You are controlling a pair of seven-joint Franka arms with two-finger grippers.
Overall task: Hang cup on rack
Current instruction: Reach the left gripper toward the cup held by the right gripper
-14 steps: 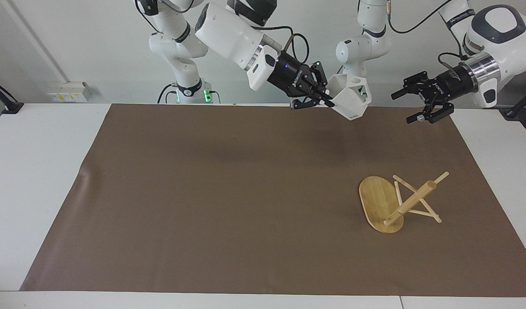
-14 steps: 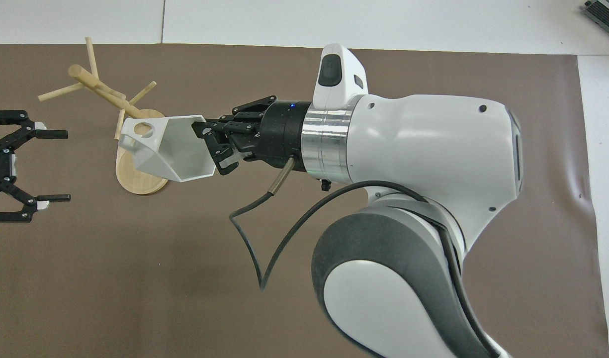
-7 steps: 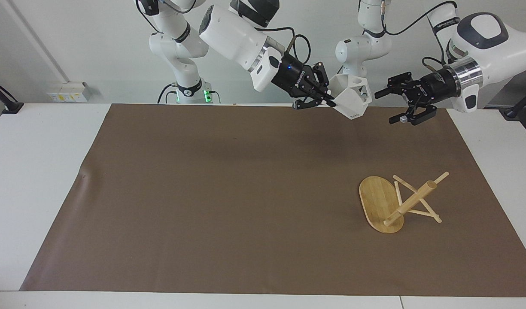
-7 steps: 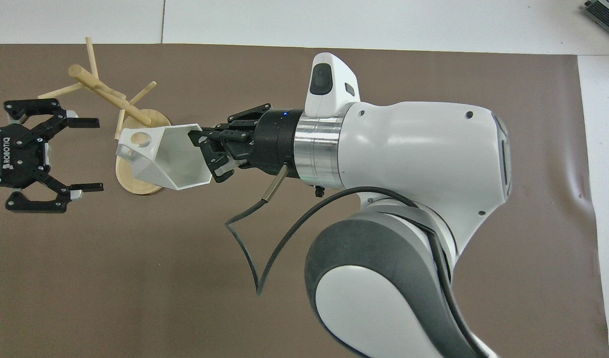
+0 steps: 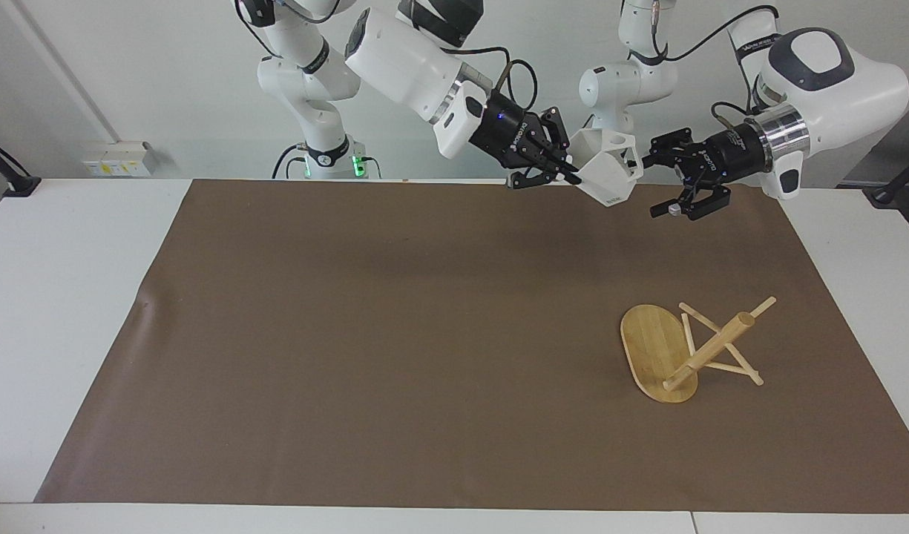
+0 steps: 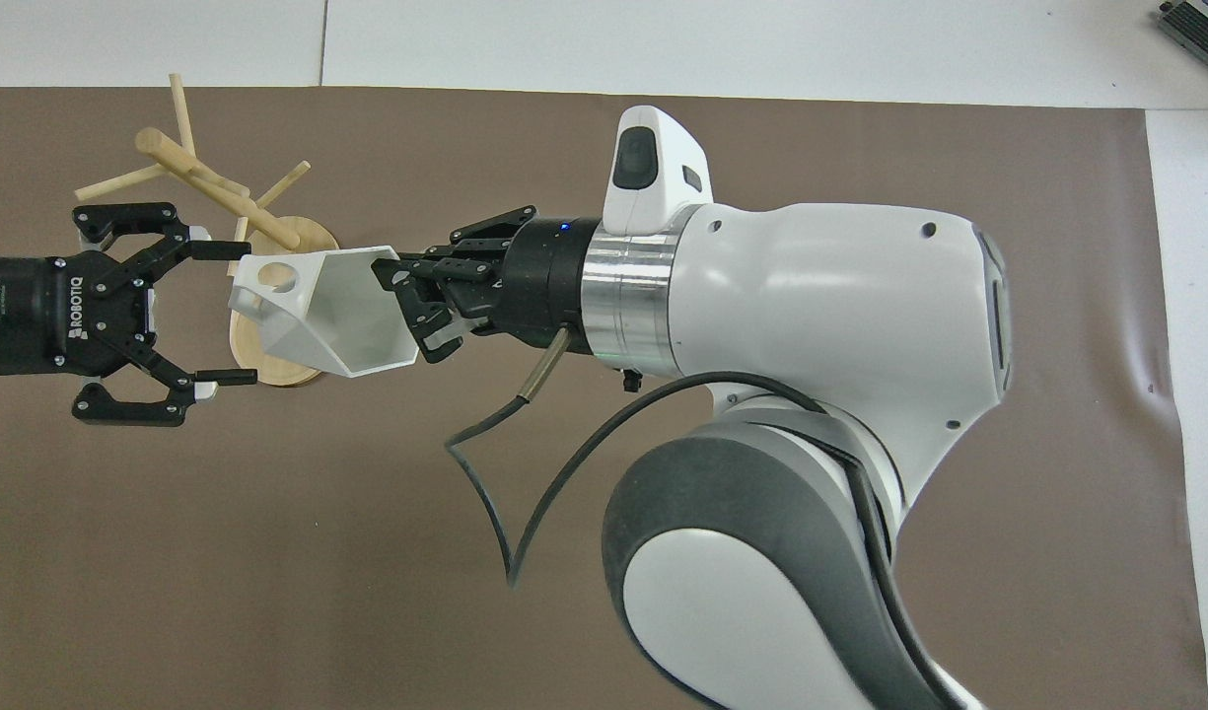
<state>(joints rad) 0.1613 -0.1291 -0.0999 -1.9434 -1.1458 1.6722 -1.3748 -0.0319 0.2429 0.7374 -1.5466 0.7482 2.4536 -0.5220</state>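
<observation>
Gripping the cup (image 5: 608,168) by its rim, the right gripper (image 5: 565,172) holds it in the air over the brown mat (image 5: 395,326), handle turned toward the left gripper (image 5: 665,185). That gripper's fingers are spread wide, level with the handle and just beside it; contact cannot be judged. The rack (image 5: 688,348) stands upright toward the left arm's end of the mat, base flat. From overhead, the cup hides part of that base.
</observation>
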